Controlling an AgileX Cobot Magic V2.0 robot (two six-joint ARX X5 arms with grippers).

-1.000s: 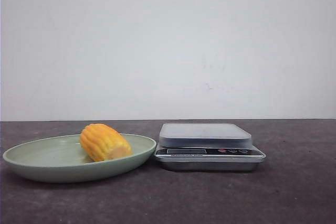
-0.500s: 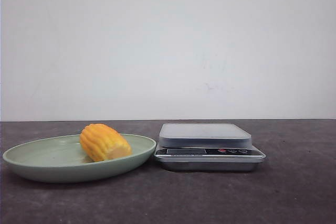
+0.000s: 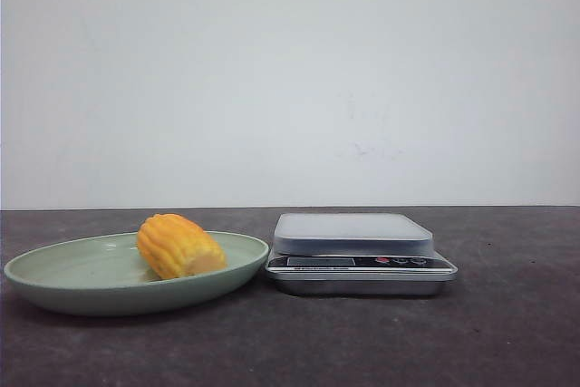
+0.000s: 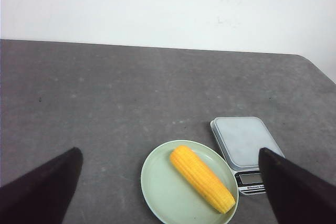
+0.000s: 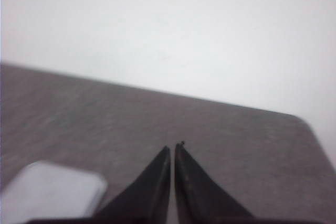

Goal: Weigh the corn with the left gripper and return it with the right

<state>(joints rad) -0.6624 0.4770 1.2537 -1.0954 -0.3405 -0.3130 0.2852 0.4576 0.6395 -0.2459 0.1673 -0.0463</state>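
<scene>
The yellow-orange corn (image 3: pixel 179 246) lies on a pale green plate (image 3: pixel 72 280) at the left of the table; it also shows in the left wrist view (image 4: pixel 202 178) lying slantwise on the plate (image 4: pixel 160 192). A silver kitchen scale (image 3: pixel 358 252) stands just right of the plate, nothing on it; it shows in the left wrist view (image 4: pixel 242 142) too. My left gripper (image 4: pixel 170 156) is open wide, high above the plate and empty. My right gripper (image 5: pixel 173 148) is shut and empty, above the table beyond the scale (image 5: pixel 50 190). Neither gripper shows in the front view.
The dark grey table (image 3: pixel 507 333) runs back to a white wall (image 3: pixel 290 70). The table's right edge and rounded corner show in the left wrist view (image 4: pixel 315 64).
</scene>
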